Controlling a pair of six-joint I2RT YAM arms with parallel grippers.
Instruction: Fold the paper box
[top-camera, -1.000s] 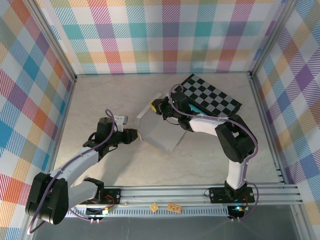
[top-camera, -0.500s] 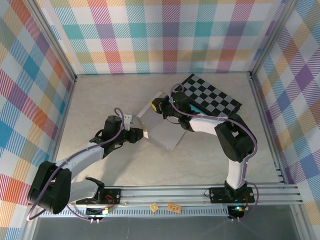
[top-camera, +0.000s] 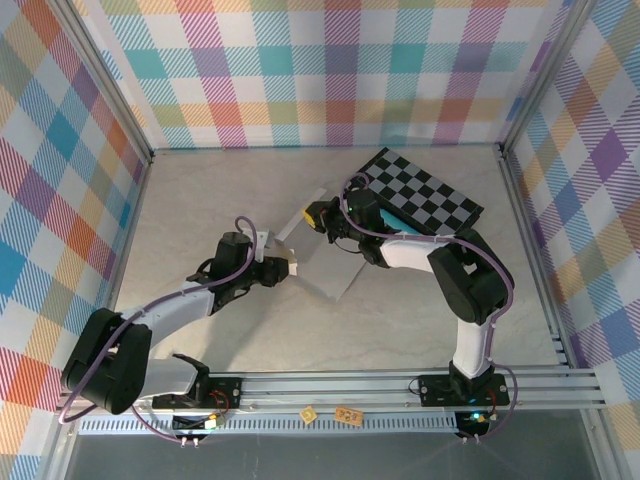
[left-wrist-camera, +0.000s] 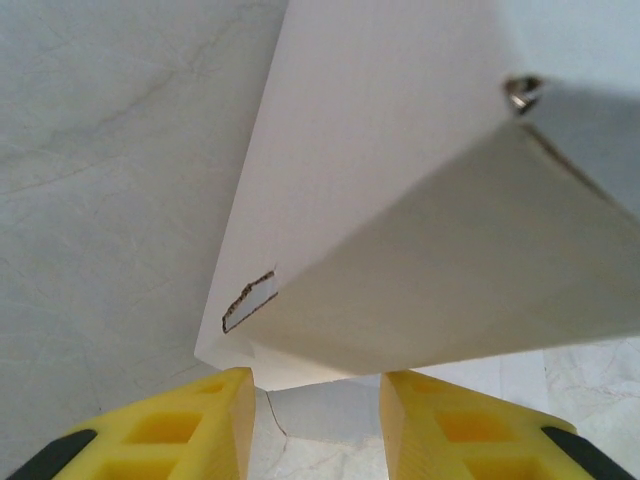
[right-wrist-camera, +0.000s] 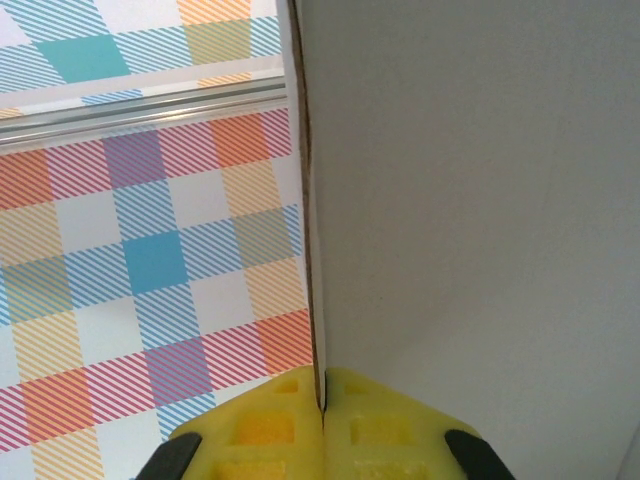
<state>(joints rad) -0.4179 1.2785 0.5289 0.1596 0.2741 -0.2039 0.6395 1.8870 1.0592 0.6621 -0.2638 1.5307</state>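
desk (top-camera: 200, 200): pale marbled top, plaid walls (top-camera: 330, 70) on three sides, aluminium rail (top-camera: 350, 385) along the near edge carrying both arm bases.

checkered board (top-camera: 430, 195): black-and-grey, lies flat at the far right corner of the desk, turned at an angle to the desk edges.

paper box (top-camera: 325, 265): plain white cardboard, around the middle of the desk, just near-left of the checkered board. it is part-folded: one panel slopes down toward the near side and a flap stands up at its far-left end. the left wrist view shows the box (left-wrist-camera: 400, 200) as two panels meeting along a crease, one lit and one in shade, with a small torn notch (left-wrist-camera: 248, 300) near the low corner. the right wrist view shows a box panel (right-wrist-camera: 470, 200) standing edge-on and upright against the plaid wall.

right gripper (top-camera: 318, 215): at the far end of the box, arm reaching in over the board's near-left corner. from its wrist, the gripper (right-wrist-camera: 323, 400) has its yellow fingers (right-wrist-camera: 380, 420) pressed together on the thin cardboard edge, so it is pinching the box.

left gripper (top-camera: 285, 268): at the box's near-left corner, arm coming in from the near left. from its wrist, the gripper (left-wrist-camera: 315, 400) has its jaws narrowly apart, with the box's corner sitting just at the gap. white cardboard shows between the fingers (left-wrist-camera: 180, 430). cannot tell if the pads touch it, and no clamp is visible.

two small orange tags (top-camera: 348, 413) sit on the rail near its middle.
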